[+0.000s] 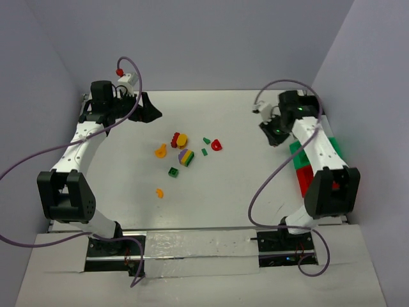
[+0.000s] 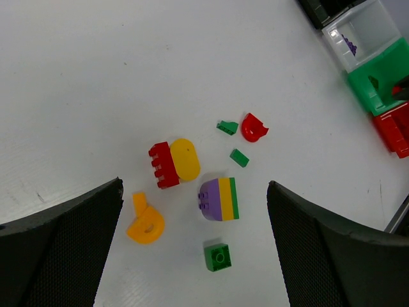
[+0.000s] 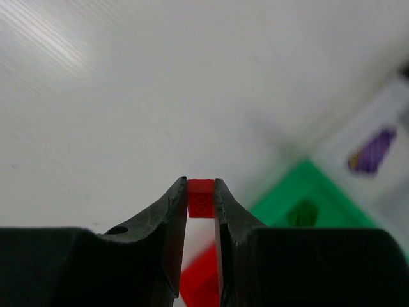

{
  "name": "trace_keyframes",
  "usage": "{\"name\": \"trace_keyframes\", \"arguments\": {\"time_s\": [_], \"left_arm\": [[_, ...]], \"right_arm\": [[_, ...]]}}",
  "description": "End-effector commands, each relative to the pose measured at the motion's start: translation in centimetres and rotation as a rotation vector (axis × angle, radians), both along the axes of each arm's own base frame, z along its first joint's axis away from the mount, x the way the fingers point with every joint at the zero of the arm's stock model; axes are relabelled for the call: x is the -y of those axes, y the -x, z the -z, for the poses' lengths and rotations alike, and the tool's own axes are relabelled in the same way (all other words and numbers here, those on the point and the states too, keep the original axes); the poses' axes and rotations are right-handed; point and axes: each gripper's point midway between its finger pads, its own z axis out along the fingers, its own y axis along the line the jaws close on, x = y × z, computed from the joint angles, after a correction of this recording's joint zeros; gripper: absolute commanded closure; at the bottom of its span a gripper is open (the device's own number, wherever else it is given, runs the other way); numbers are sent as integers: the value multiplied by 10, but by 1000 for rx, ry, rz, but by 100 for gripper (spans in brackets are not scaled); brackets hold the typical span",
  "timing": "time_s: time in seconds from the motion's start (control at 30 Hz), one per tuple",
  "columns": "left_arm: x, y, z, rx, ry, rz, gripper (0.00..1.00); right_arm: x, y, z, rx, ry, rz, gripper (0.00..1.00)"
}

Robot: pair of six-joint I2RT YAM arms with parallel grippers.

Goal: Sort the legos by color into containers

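One tiny red lego [image 3: 201, 198], two round studs

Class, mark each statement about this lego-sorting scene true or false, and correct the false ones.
1. The right claw grips a red brick. True.
2. The left claw is shut. False: it is wide open and holds nothing.
3. A purple piece lies in the white bin. True.
4. The striped block is in the white bin. False: it lies on the table.
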Motion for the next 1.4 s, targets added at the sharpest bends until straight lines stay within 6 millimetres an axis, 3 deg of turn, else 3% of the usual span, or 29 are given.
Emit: {"name": "trace_keyframes", "arguments": {"time_s": [0.0, 0.23, 0.37, 0.43, 0.53, 0.57, 0.63, 0.7, 0.87, 0.93, 1.0, 1.07, 1.13, 1.23, 1.3, 1.33, 1.37], "left_arm": [[4, 0, -27, 80, 25, 31, 1], [9, -1, -29, 77, 35, 48, 1], [9, -1, -31, 81, 34, 49, 1], [9, -1, -33, 85, 31, 48, 1], [7, -1, -34, 88, 16, 43, 1], [7, -1, -35, 91, 11, 42, 1], [5, -1, -36, 95, 4, 38, 1], [5, -1, -35, 92, 3, 36, 1], [6, -2, -33, 83, 14, 36, 1], [6, -2, -32, 78, 20, 32, 1], [7, -4, -31, 71, 27, 26, 1], [7, -4, -29, 57, 35, 24, 1], [6, -5, -28, 52, 35, 10, 1], [3, -4, -28, 57, 28, -13, 1], [0, -3, -29, 68, 12, -23, 1], [-1, -3, -28, 66, 9, -30, 1], [-2, -3, -27, 68, 2, -32, 1]], "right_arm": [[85, 55, 12, -75, 92, 210, 83], [167, 109, 26, -128, 192, 391, 83], [193, 114, 36, -137, 212, 467, 83], [199, 113, 42, -145, 215, 485, 82], [206, 110, 48, -150, 222, 505, 71], [207, 109, 50, -154, 224, 507, 64], [209, 108, 50, -154, 233, 509, 39], [210, 107, 47, -146, 236, 511, 30], [207, 97, 25, -104, 226, 514, 25], [187, 79, 8, -45, 186, 492, 25], [152, 54, -8, 23, 124, 444, 25], [106, 26, -19, 73, 40, 377, 25], [41, 0, -25, 74, -102, 311, 24], [-29, -36, -6, -5, -243, 282, 25], [-66, -56, 9, -40, -317, 305, 27], [-81, -59, 1, -31, -354, 301, 27], [-95, -65, 16, -72, -363, 307, 27]]}}
